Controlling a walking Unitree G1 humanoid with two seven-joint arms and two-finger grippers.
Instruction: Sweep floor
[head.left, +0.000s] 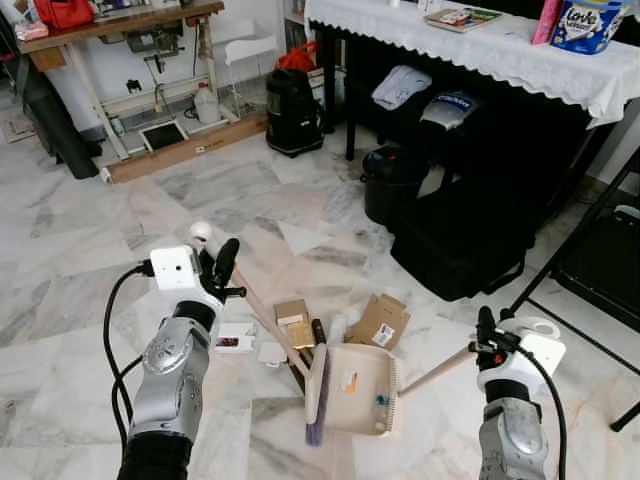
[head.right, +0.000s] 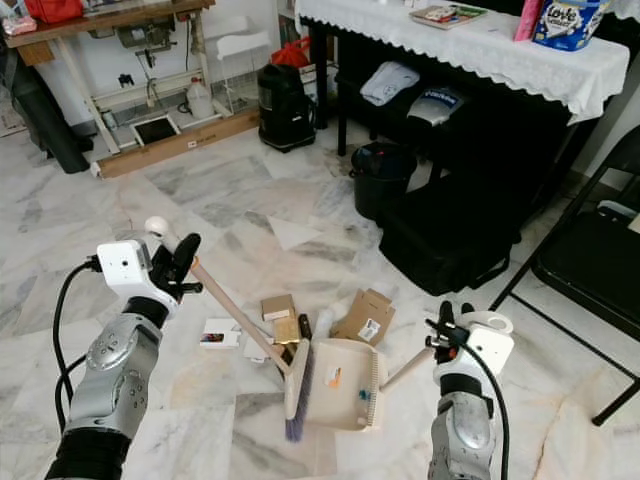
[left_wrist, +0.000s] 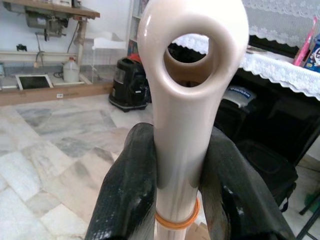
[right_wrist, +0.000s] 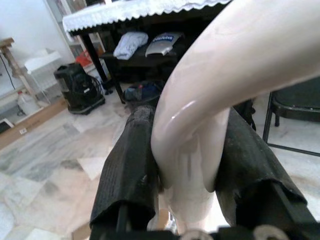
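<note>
The floor (head.left: 90, 250) is pale marble in grey-veined slabs, brightly and evenly lit. The main landmark is a dark table (head.left: 470, 60) under a white lace-edged cloth (head.left: 520, 55), at the far right. Beneath it sit folded clothes (head.left: 402, 86), and in front of it a black bin (head.left: 392, 182) and a big black bag (head.left: 470, 235) rest on the marble. Left of the table stands a black canister appliance (head.left: 293, 110); further left, against the white wall (head.left: 110, 70), is a wooden workbench (head.left: 120, 25) with a white jug (head.left: 207, 103) below it — a long wooden plank (head.left: 185, 150) lies along its foot. Right of the table, near the edge, a black folding chair (head.left: 600, 260) stands.
</note>
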